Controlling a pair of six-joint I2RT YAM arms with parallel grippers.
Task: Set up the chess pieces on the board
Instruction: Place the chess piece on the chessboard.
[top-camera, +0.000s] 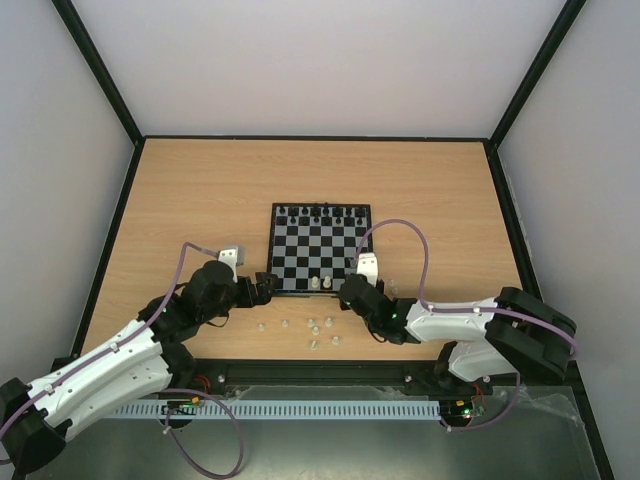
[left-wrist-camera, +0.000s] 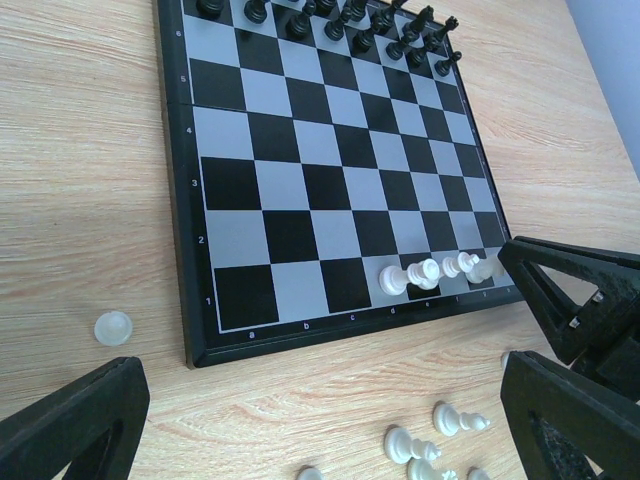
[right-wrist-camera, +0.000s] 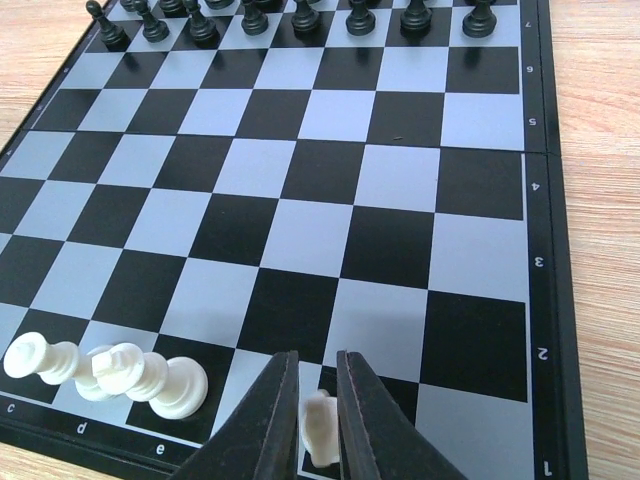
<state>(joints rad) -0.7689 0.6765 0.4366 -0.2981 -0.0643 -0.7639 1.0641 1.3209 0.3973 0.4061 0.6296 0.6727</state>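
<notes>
Board (top-camera: 320, 250) lies mid-table (top-camera: 200, 200). Black pieces (top-camera: 320, 212) are lined along its far rows, and a few white pieces (right-wrist-camera: 120, 370) are on the near row. Right gripper (right-wrist-camera: 318, 375) is clamped on one white piece (right-wrist-camera: 319, 428) over the near row (low, contact unclear). Loose pieces (top-camera: 318, 328) lie on the table in front. Left gripper (top-camera: 265, 290), fingers spread wide, is at the board's near-left corner.

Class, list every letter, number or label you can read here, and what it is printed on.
"1" to "6": side border of the black-and-grey checkered chessboard, left wrist view.
"c", "d", "e": its near border, right wrist view.
Top view: too small to read.
</notes>
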